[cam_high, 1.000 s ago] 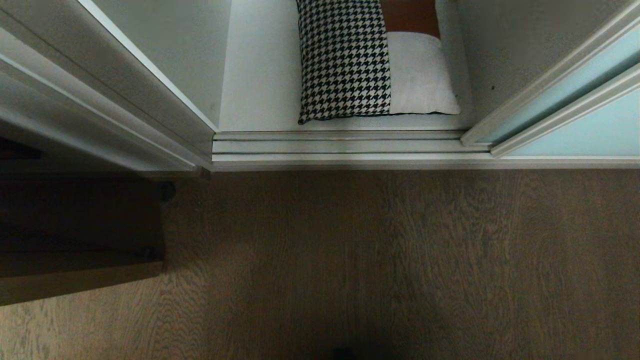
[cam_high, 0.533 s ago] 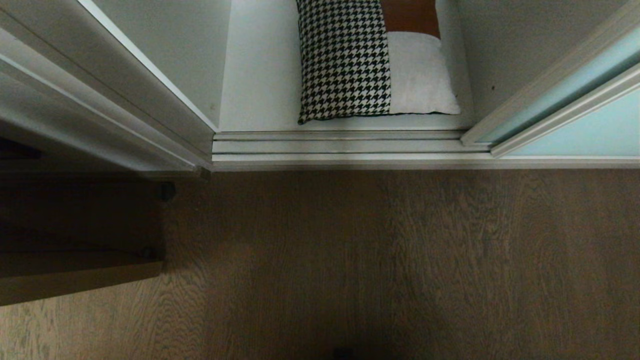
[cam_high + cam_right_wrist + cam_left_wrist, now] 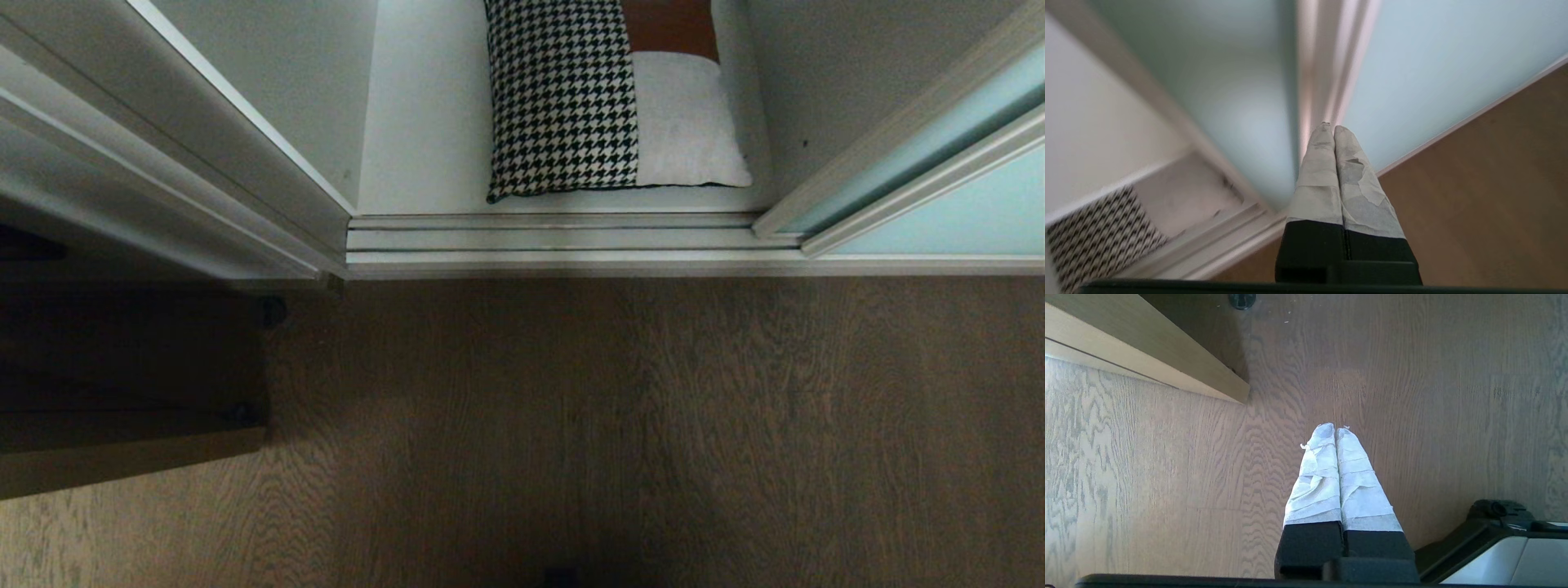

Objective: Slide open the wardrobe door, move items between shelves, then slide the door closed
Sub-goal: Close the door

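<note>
Pincers unseen from head; right pincer (image 3: 1329,130) closed near door frame (image 3: 1327,61).

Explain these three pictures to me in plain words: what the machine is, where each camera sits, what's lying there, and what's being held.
It is a wheeled robot with two arms. The head camera looks down at an open wardrobe: a patchwork cushion lies on a white shelf, the aqua sliding door is pushed to the right, and a wooden floor is in front. The other two cameras ride on the wrists. The left gripper points at bare floor. The right gripper points at the door's frame. Both are shut and hold nothing.
</note>
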{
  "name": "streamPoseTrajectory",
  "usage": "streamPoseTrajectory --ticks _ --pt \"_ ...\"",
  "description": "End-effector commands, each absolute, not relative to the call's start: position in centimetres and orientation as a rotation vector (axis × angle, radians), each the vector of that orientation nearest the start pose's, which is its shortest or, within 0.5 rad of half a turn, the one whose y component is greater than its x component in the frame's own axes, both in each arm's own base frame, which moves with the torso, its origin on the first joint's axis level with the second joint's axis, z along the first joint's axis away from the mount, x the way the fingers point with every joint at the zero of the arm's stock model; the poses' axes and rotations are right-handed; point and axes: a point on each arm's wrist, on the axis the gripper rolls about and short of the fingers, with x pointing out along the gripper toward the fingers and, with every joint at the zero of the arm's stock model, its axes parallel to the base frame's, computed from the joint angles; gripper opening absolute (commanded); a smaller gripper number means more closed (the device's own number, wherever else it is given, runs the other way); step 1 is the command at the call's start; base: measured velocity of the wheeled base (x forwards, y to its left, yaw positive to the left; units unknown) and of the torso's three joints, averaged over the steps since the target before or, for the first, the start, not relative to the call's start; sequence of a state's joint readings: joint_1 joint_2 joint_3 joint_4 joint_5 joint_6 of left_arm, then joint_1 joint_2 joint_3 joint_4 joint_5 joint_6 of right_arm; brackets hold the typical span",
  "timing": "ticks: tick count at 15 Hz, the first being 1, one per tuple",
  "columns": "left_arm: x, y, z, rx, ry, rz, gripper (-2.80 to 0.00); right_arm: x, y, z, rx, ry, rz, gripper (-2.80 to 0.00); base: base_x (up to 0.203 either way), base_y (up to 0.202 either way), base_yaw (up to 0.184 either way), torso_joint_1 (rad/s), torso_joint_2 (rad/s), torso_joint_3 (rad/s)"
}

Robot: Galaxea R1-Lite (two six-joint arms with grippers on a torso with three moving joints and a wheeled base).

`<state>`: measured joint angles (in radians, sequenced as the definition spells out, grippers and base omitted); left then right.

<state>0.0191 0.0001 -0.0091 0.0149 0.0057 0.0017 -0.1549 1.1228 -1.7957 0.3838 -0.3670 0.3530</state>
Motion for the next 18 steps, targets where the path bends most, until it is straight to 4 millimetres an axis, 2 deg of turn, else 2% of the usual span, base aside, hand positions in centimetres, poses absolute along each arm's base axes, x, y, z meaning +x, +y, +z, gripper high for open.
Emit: streamPoseTrajectory --ticks 1,4,11,14,16,18 --pt "-2.3 0.0 7.6 0.001 0.008 0.026 -2.8 5.1 -1.9 47.8 0.367 -0.43 -0.502 -2.8 0.0 0.0 0.0 0.0 0.0 0.0" --pt "-2.3 0.0 7.6 0.001 0.008 0.026 -2.8 4.7 -2.2 48.6 0.281 -0.452 -0.595 -2.8 0.0 0.0 0.0 0.0 0.0 0.0" --pt "-2.3 0.0 7.6 0.001 0.008 0.026 -2.8 2.2 -1.5 48.9 0.16 -0.472 -0.618 -2.8 0.0 0.0 0.0 0.0 0.0 0.0" --pt "-2.3 0.0 7.6 0.001 0.008 0.026 -2.8 0.6 -1.0 48.2 0.11 -0.414 -0.583 -2.8 0.0 0.0 0.0 0.0 0.0 0.0" --pt "-2.3 0.0 7.6 0.001 0.008 0.026 -2.8 -1.8 -0.4 47.0 0.063 -0.355 -0.54 -2.8 0.0 0.0 0.0 0.0 0.0 0.0" --pt "-2.3 0.0 7.6 0.001 0.008 0.026 -2.8 -3.1 -0.3 45.4 0.026 -0.281 -0.478 -2.8 0.0 0.0 0.0 0.0 0.0 0.0"
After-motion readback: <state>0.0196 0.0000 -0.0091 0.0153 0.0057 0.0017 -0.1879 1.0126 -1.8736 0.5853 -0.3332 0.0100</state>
